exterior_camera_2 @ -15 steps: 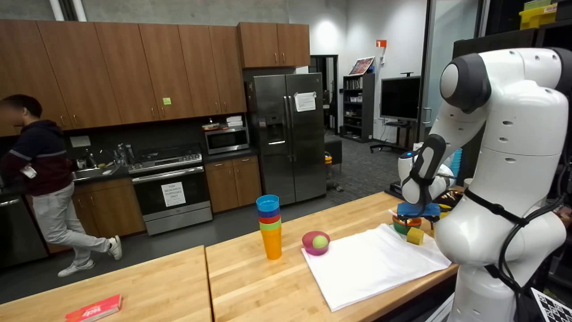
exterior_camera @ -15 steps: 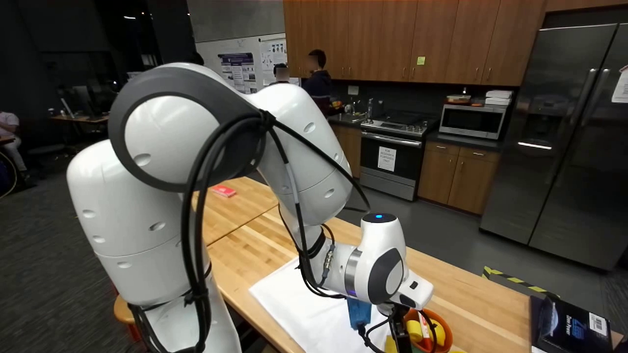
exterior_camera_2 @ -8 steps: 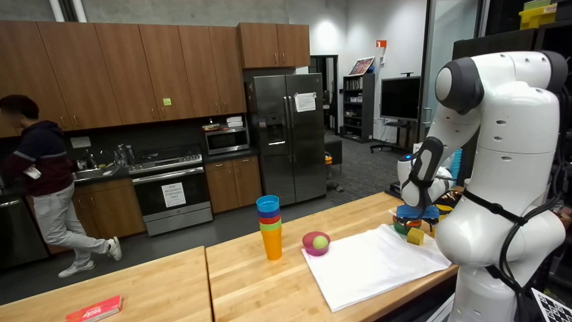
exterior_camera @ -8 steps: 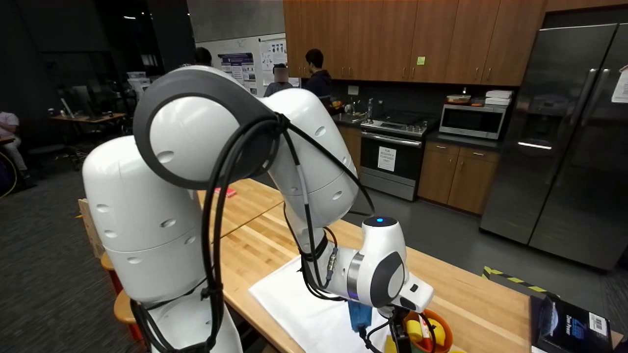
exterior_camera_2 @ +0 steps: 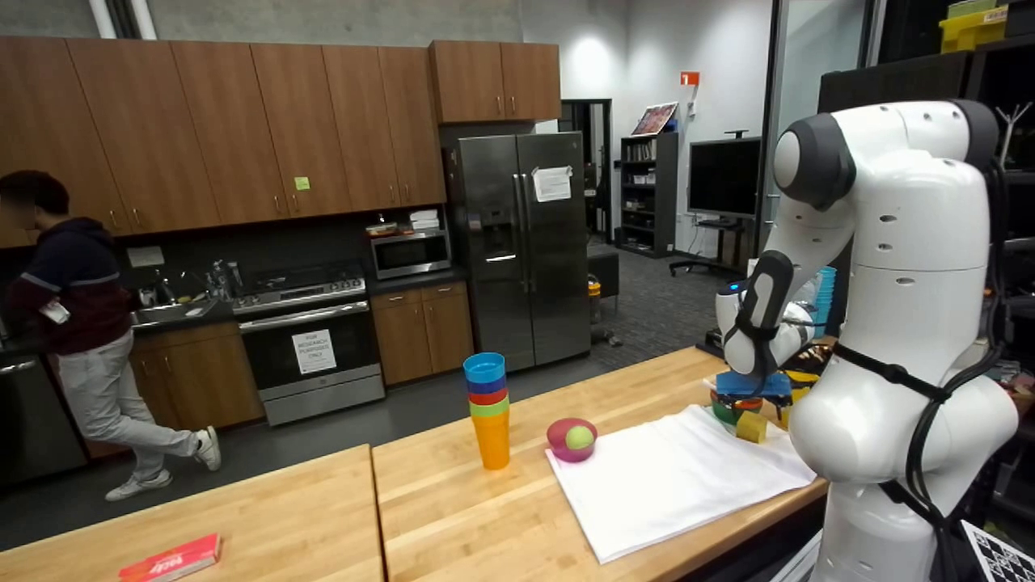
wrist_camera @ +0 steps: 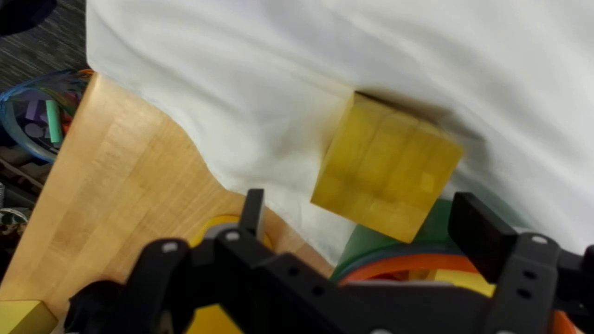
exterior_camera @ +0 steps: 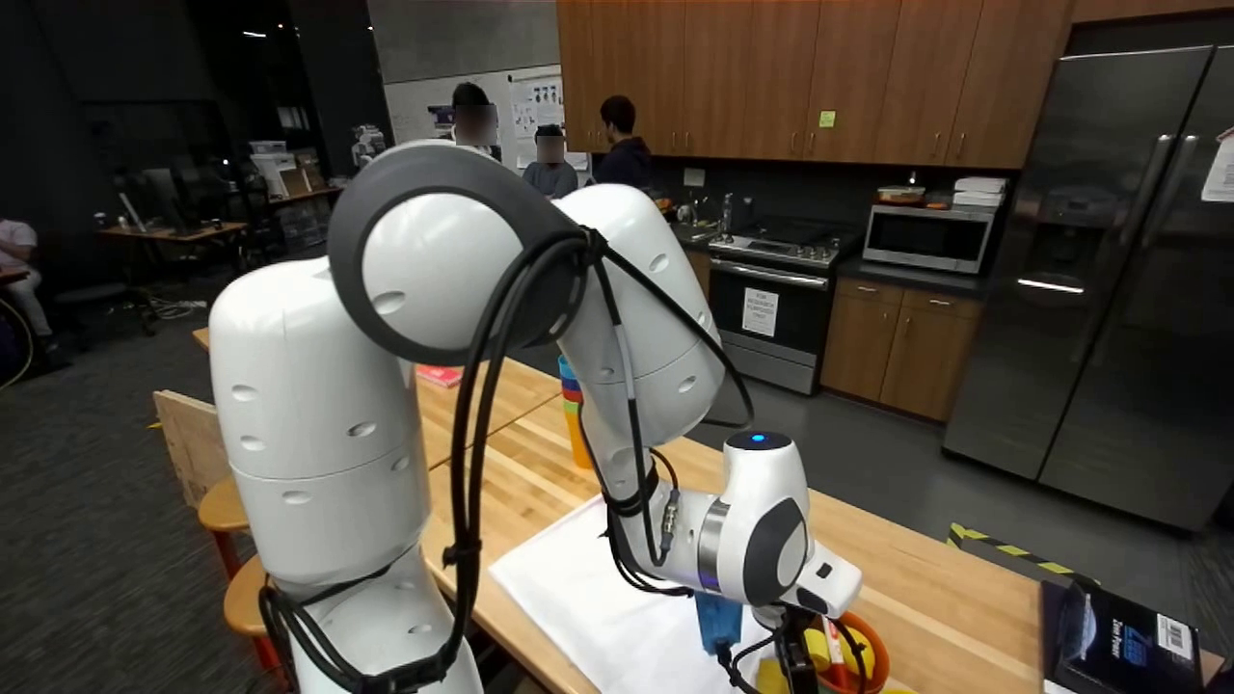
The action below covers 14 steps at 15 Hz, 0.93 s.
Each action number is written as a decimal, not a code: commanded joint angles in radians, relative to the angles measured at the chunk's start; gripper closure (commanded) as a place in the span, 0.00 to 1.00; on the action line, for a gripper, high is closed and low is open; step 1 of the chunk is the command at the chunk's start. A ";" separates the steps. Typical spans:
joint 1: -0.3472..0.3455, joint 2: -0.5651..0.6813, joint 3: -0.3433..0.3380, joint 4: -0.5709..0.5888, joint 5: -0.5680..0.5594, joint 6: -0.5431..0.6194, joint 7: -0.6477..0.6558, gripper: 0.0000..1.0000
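Observation:
In the wrist view my gripper [wrist_camera: 356, 204] stands open, its two fingers wide apart with nothing held between them. A yellow block [wrist_camera: 387, 169] lies just beyond the fingertips on a white cloth [wrist_camera: 222, 88]; in an exterior view this block [exterior_camera_2: 751, 427] sits at the cloth's corner. Below the block in the wrist view, partly hidden by my gripper, is a set of nested bowls with an orange rim [wrist_camera: 408, 263] and a green outer side. Yellow things and a red-and-white item lie inside the orange bowl [exterior_camera: 872, 648]. In an exterior view my fingers are mostly hidden behind the arm.
Stacked cups [exterior_camera_2: 489, 428] and a pink bowl [exterior_camera_2: 558, 453] with a green ball stand farther along the table. Another yellow block [wrist_camera: 25, 317] lies near the table's edge. A clear tub [wrist_camera: 18, 125] is off that edge. A black box [exterior_camera: 1123, 641] stands at the far end.
The arm's shoulder and elbow have swung over, uncovering the stacked cups in an exterior view. My hand has shifted only slightly. The block and bowls look unmoved.

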 commanded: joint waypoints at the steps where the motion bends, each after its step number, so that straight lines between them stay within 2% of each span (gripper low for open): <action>1: 0.041 0.035 -0.042 0.024 -0.023 0.017 0.030 0.00; 10: 0.105 0.069 -0.076 0.047 -0.020 -0.002 0.034 0.00; 11: 0.106 0.070 -0.078 0.049 -0.014 -0.003 0.023 0.25; 12: 0.109 0.069 -0.076 0.049 -0.002 -0.015 0.008 0.27; 14: 0.115 0.063 -0.074 0.047 0.006 -0.034 -0.002 0.39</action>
